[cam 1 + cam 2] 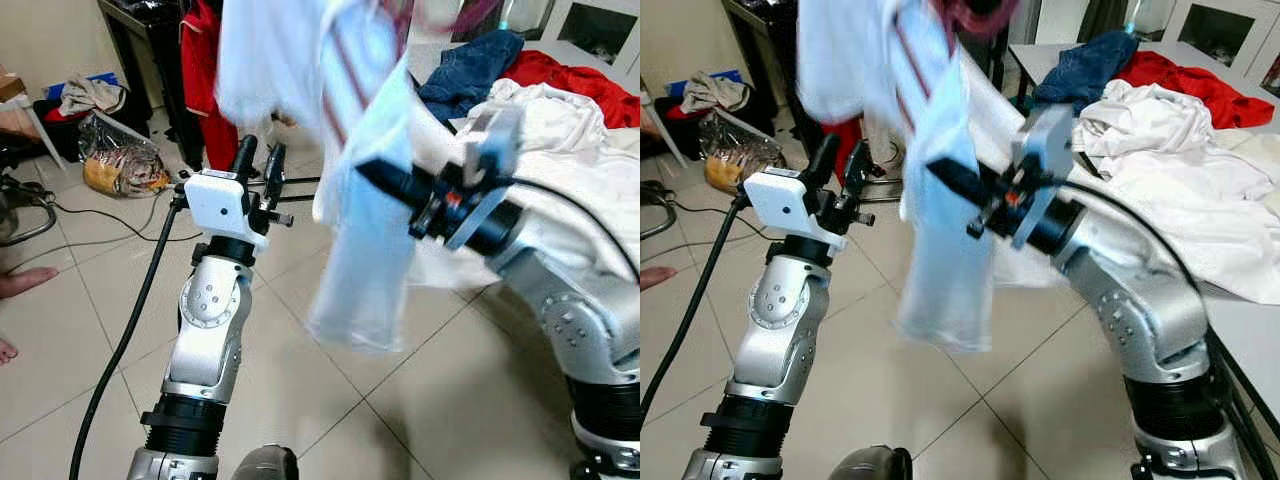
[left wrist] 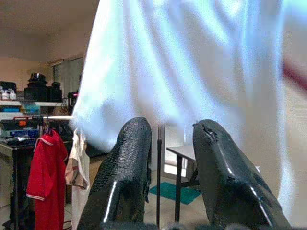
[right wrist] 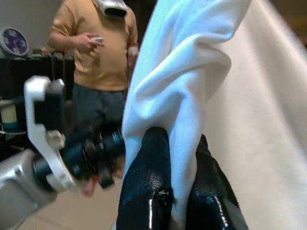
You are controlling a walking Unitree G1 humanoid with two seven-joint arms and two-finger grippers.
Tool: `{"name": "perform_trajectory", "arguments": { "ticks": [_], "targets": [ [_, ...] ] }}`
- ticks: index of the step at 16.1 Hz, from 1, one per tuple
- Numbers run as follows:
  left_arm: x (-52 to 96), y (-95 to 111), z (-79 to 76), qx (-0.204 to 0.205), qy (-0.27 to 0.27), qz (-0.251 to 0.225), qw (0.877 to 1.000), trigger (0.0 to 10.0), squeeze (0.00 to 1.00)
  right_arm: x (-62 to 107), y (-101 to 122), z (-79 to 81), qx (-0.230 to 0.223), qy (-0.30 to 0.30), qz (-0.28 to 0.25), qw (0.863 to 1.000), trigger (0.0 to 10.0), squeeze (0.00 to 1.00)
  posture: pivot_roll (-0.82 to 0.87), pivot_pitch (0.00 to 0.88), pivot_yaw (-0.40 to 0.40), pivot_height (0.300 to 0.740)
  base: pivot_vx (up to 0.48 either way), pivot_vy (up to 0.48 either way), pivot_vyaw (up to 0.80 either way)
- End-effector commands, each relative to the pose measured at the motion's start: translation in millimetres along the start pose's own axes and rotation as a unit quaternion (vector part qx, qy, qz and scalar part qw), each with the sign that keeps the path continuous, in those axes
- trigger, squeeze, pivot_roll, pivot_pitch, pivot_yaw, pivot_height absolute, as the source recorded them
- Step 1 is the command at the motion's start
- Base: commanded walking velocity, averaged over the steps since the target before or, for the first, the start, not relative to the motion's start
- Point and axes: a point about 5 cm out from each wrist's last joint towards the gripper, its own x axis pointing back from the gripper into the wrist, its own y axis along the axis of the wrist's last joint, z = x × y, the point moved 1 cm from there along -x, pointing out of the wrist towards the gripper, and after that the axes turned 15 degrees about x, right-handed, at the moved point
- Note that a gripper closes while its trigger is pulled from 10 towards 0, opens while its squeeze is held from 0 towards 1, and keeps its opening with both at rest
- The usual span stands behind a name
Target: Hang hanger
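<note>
My right gripper (image 3: 178, 191) pinches a fold of the pale blue shirt (image 1: 365, 250), which hangs in the air above the tiled floor (image 1: 300, 370). My left gripper (image 1: 258, 160) is raised just beside the shirt, fingers spread and empty. Beyond the shirt, clothes are heaped on a table (image 1: 1250, 330); the hanger I cannot make out

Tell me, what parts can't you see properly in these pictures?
- Hanger: hidden in the head views; the blurred pale blue-white shirt runs off the top edge.
- Right gripper: its black fingertips are buried in that cloth.
- Person in the yellow top: face cut off in the right wrist view.
</note>
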Motion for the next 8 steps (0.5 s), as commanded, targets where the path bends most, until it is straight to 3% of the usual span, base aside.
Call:
{"name": "perform_trajectory", "arguments": {
  "ticks": [1,2,5,8],
  "targets": [
    [1.1,-2.2,-0.8,0.005,-0.003,0.007,1.0,10.0,0.0,-1.9,-11.3,3.2,-0.007,0.005,0.02,1.0,10.0,0.0,0.12,0.0,0.031,0.74,0.0,0.0,0.0],
    [1.1,-3.0,-1.4,0.008,-0.005,0.009,1.0,10.0,0.0,-2.7,-31.0,6.7,-0.019,0.003,0.057,0.998,10.0,0.0,0.12,0.0,0.031,0.74,0.0,0.0,0.0],
    [1.8,-4.5,-2.1,0.011,-0.005,0.012,1.0,10.0,0.0,-4.3,-59.1,15.9,-0.032,0.008,0.105,0.994,10.0,0.0,0.12,0.0,0.027,0.74,0.0,0.0,0.0],
    [3.0,-5.8,-2.3,0.012,-0.004,0.014,1.0,10.0,0.0,-9.1,-84.7,18.7,-0.012,-0.003,0.152,0.988,10.0,0.0,0.12,0.0,0.026,0.74,0.0,0.0,0.0]
  ]
}}
